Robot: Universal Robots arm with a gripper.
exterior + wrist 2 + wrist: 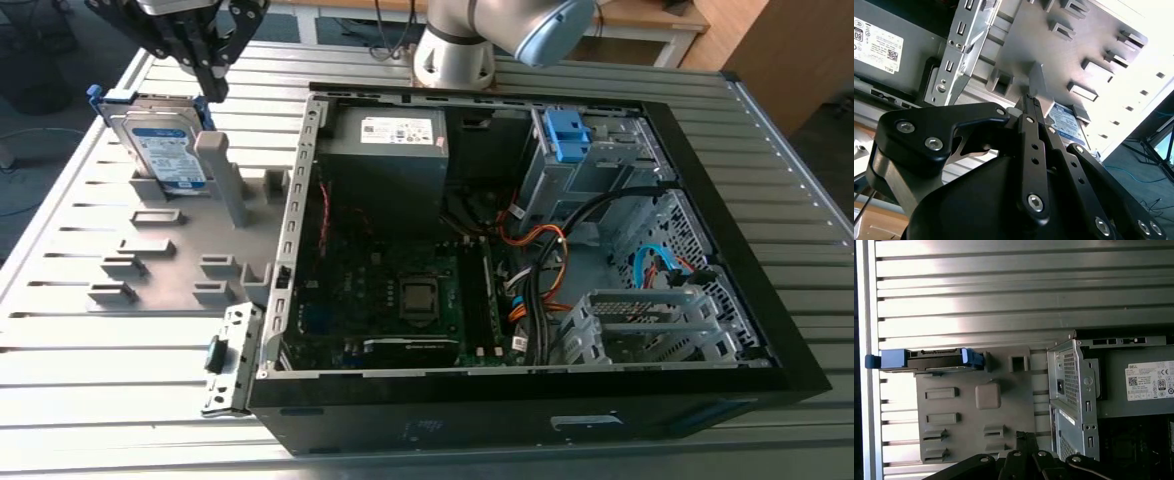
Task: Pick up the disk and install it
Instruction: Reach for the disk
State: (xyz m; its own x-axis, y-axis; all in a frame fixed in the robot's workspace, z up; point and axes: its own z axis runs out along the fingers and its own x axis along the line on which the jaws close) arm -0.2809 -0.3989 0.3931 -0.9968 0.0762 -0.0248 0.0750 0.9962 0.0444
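The disk (166, 146) is a silver drive with a white-and-blue label in a blue carrier. It stands on edge in a slot of the grey fixture plate (160, 262), at the exterior view's left. My gripper (212, 88) hangs just above the disk's top corner on the case side, its black fingers drawn together with nothing between them. In the first wrist view the disk (929, 360) appears edge-on and the fingertips (1023, 436) are apart from it. The second wrist view looks along the shut fingers (1030, 102), with the disk's label (1068, 124) just past them.
An open black computer case (534, 400) lies beside the plate, with a grey power supply (387, 150), a motherboard (414, 295), cables and a drive cage with a blue latch (566, 135). The arm's base (454, 55) stands behind it on the slatted metal table (107, 390).
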